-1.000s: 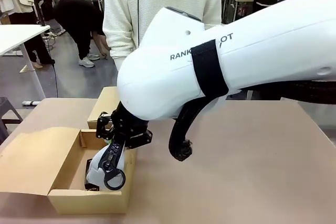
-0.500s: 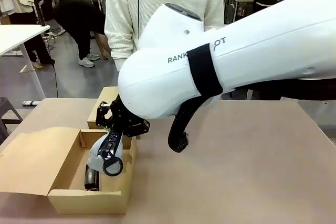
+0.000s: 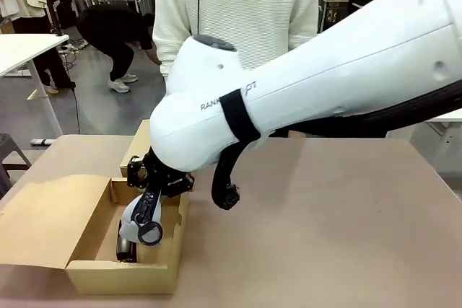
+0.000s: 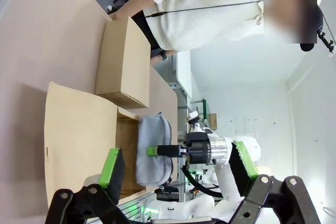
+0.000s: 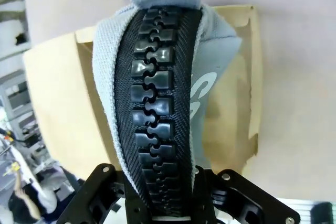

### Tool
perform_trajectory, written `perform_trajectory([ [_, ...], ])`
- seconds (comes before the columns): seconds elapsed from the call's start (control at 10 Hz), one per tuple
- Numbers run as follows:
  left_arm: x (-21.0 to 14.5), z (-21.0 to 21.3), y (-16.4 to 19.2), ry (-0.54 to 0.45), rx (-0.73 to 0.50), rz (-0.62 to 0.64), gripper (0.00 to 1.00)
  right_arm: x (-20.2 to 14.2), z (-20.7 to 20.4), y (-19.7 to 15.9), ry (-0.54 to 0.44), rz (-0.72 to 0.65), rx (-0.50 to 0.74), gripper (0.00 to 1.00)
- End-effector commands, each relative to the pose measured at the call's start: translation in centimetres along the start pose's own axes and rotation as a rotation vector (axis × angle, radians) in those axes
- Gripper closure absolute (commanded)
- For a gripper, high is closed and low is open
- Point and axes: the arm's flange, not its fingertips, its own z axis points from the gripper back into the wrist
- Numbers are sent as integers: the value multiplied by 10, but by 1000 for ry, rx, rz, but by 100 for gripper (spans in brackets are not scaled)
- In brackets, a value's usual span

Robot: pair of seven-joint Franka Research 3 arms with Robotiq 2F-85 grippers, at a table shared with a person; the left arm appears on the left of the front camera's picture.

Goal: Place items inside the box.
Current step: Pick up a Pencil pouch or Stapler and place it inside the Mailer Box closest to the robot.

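Right end effector (image 3: 150, 205), angled down, grips grey pouch (image 5: 164, 103).

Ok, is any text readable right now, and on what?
"RANK", then "T" after a black strap: on the white right arm.
White print on the light grey zip pouch: mostly hidden, unreadable.

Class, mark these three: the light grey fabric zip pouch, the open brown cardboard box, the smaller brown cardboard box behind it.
light grey fabric zip pouch (image 5: 218, 51), right wrist view, grey cloth beside zip.
open brown cardboard box (image 3: 123, 278), front view, near wall.
smaller brown cardboard box (image 4: 123, 61), left wrist view, top face.
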Motion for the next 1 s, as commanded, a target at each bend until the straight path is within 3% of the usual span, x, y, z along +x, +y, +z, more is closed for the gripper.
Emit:
perform_trajectory([
  [0.0, 0, -1, -1, -9, -26, -14, 0, 6, -17, 21, 1, -35, -70, 93],
  [0.9, 0, -1, -1, -9, -26, -14, 0, 6, -65, 8, 65, -51, -169, 93],
])
